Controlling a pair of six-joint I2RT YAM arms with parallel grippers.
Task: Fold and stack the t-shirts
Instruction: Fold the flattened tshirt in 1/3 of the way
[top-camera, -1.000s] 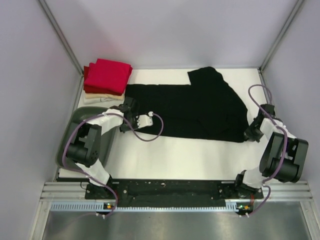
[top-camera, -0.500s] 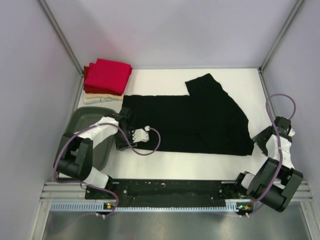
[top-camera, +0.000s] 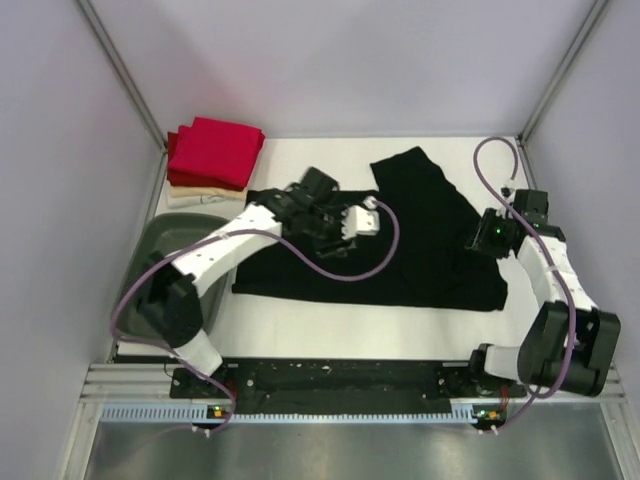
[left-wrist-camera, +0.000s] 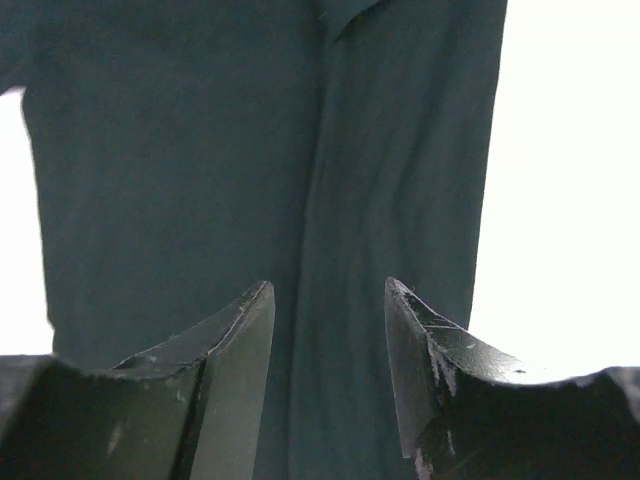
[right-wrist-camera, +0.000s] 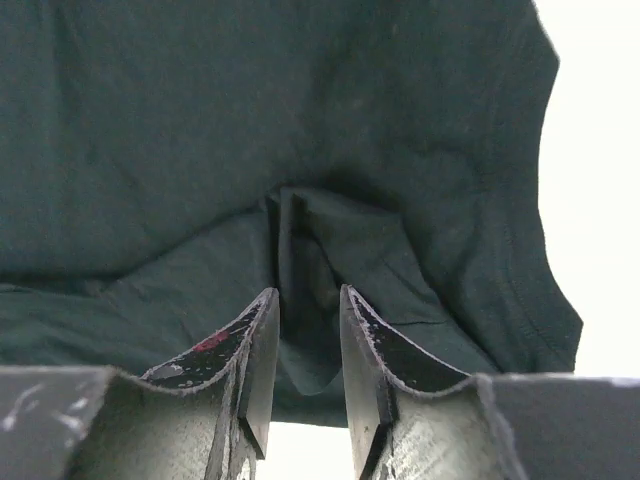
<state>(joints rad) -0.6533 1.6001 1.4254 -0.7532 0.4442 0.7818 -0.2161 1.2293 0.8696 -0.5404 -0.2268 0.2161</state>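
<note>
Both pincers have let go of the black shirt (top-camera: 420, 260) and moved in over it. The left pincer (left-wrist-camera: 325, 290), a second ago shut at the shirt's left end, now hangs above its middle, jaws apart and empty. The right pincer (right-wrist-camera: 308, 292) has risen at the shirt's right edge. Its jaws are narrowly apart over a bunched fold and appear to clamp nothing. The shirt lies spread across the middle of the surface, one sleeve toward the far edge. Spreading looks finished and the first fold is probably next. The folded stack (top-camera: 213, 152) sits in the far left corner.
</note>
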